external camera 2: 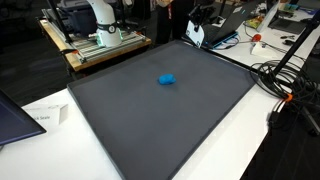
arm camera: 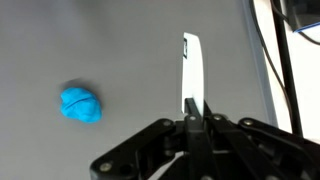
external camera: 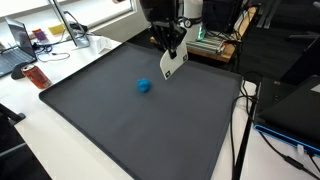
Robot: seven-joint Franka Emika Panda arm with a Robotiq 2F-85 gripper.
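My gripper (external camera: 173,47) hangs over the far side of a dark grey mat (external camera: 130,130) and is shut on a thin white flat piece (external camera: 172,64), which hangs edge-down well above the mat. In the wrist view the jaws (arm camera: 195,108) pinch the piece (arm camera: 191,65), seen edge-on. In an exterior view the gripper (external camera 2: 193,20) and the piece (external camera 2: 196,35) are at the mat's far edge. A small crumpled blue lump (external camera: 144,86) lies on the mat apart from the gripper; it also shows in an exterior view (external camera 2: 167,79) and at the left of the wrist view (arm camera: 81,104).
The mat (external camera 2: 150,120) covers a white table (external camera: 60,150). Cables (external camera 2: 285,75) run along one side. A laptop (external camera: 20,45) and a red item (external camera: 35,75) sit past one mat corner. Equipment and a robot base (external camera 2: 100,25) stand behind the far edge.
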